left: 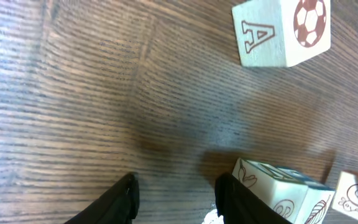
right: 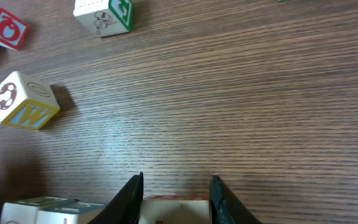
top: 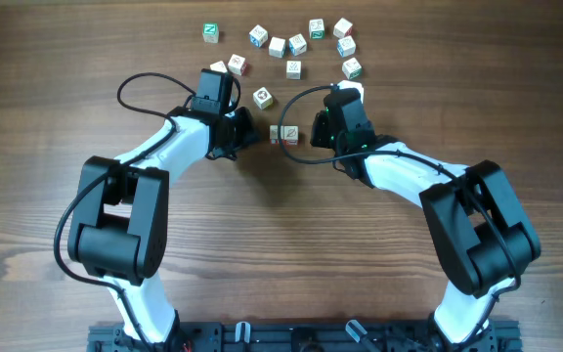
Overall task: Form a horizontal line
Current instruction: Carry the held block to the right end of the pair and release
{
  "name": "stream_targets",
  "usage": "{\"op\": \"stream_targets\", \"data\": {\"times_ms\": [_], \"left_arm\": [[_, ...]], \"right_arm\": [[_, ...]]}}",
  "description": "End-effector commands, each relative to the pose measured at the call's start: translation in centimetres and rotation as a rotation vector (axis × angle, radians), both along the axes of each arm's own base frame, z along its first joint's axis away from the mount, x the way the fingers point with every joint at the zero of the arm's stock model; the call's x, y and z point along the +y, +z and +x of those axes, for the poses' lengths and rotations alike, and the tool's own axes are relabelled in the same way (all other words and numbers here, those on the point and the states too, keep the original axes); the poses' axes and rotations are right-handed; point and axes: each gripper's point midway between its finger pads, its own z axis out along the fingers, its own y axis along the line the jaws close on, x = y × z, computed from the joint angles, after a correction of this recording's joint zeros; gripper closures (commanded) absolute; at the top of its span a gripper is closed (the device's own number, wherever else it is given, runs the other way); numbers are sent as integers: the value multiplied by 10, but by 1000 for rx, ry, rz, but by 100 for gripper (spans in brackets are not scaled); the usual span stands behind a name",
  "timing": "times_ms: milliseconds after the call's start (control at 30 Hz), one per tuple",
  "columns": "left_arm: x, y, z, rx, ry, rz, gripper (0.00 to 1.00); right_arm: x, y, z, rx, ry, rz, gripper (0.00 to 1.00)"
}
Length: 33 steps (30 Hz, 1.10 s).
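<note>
Overhead: a short row of boxy white lettered cubes is lying on the grainy wooden table, near its middle. Left wrist: the left gripper is standing parted, holding nothing. Right wrist: the right gripper is pinching a pale square block.

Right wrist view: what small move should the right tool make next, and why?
Probably open the right tool and release: its cube seems down on the table, level with the short row beside it, with a small gap between them.

Bright, even light — pale sheen on the table, left hand softly blurred.
</note>
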Motion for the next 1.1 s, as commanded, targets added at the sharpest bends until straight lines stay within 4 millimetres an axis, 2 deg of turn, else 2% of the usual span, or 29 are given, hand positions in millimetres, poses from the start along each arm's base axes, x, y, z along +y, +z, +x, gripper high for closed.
{"op": "stream_targets", "data": {"times_ms": [0, 133, 200, 400, 567, 733, 900, 967, 1067], "left_arm": [[23, -50, -26, 119, 36, 106, 55], [23, -50, -26, 118, 36, 106, 55], [23, -50, -26, 118, 36, 106, 55], [23, -50, -26, 119, 36, 106, 55], [23, -50, -26, 119, 36, 106, 54], [23, -50, -26, 119, 36, 106, 54], [23, -50, -26, 119, 36, 106, 54], [23, -50, -26, 119, 36, 106, 54], [23, -50, -26, 119, 36, 106, 54]], "right_arm": [[14, -12, -10, 47, 39, 41, 89], [22, -15, -18, 61, 53, 26, 89], [18, -19, -22, 74, 25, -1, 88], [13, -19, -20, 59, 1, -36, 79], [16, -11, -12, 25, 0, -25, 64], [23, -3, -9, 19, 18, 2, 62], [17, -6, -12, 34, 7, -30, 53], [18, 2, -9, 12, 23, -36, 51], [22, 26, -3, -36, 27, -15, 49]]}}
